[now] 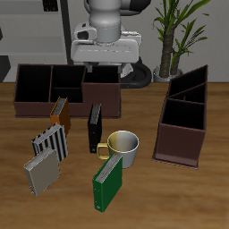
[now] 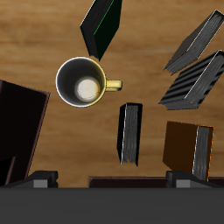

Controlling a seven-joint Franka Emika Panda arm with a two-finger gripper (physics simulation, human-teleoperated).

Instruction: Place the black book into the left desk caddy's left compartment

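Black book (image 1: 94, 128) seen upright on tabletop (image 1: 143, 188), just beside mug (image 1: 125, 148). Left desk caddy (image 1: 183, 121) close behind. Claw (image 1: 105, 64) raised farther back; opening cannot be told, nothing seen held.

The wooden table (image 1: 143, 192) carries two dark-brown caddies: the broad left desk caddy (image 1: 64, 89) at upper left, the other caddy (image 1: 183, 116) at right. Between them stand the black book (image 1: 94, 128), a brown book (image 1: 61, 114), a striped book (image 1: 51, 143), a grey book (image 1: 40, 172), a green book (image 1: 107, 183) and a white mug (image 1: 124, 148).
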